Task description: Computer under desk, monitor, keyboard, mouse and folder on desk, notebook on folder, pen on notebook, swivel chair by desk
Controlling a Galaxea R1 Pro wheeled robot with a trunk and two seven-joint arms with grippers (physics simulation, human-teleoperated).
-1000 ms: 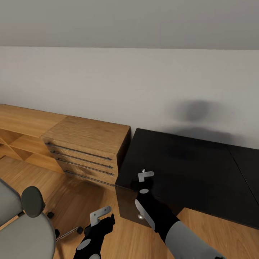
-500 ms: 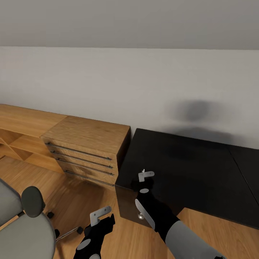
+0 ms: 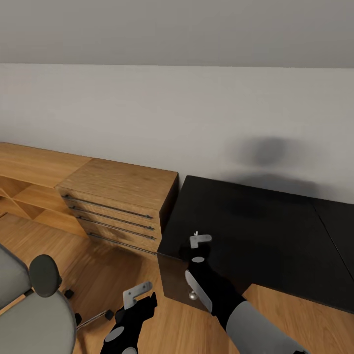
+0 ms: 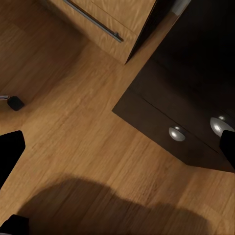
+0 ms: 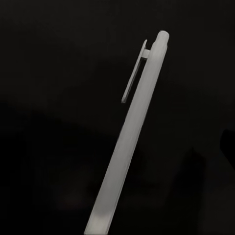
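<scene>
The right gripper [image 3: 197, 237] is gripping the white pen [image 5: 132, 132] over the black desk [image 3: 255, 231], its long axis jutting ahead of the fingers, while the left gripper [image 3: 135, 294] is hanging open above the floor

The head camera looks down over the desk [image 3: 255, 226]; the left wrist camera faces the floor [image 4: 73, 147]; the right wrist camera sits very near the pen [image 5: 132, 142], probably above the desk.

Even, soft rendered light, sharp throughout; blurred dark shadow on the white wall [image 3: 268, 150] above the glossy black bench [image 3: 255, 226]; broad soft shadow across the wooden floor [image 4: 93, 200]; pale pen [image 5: 132, 142] bright against near-black ground
</scene>
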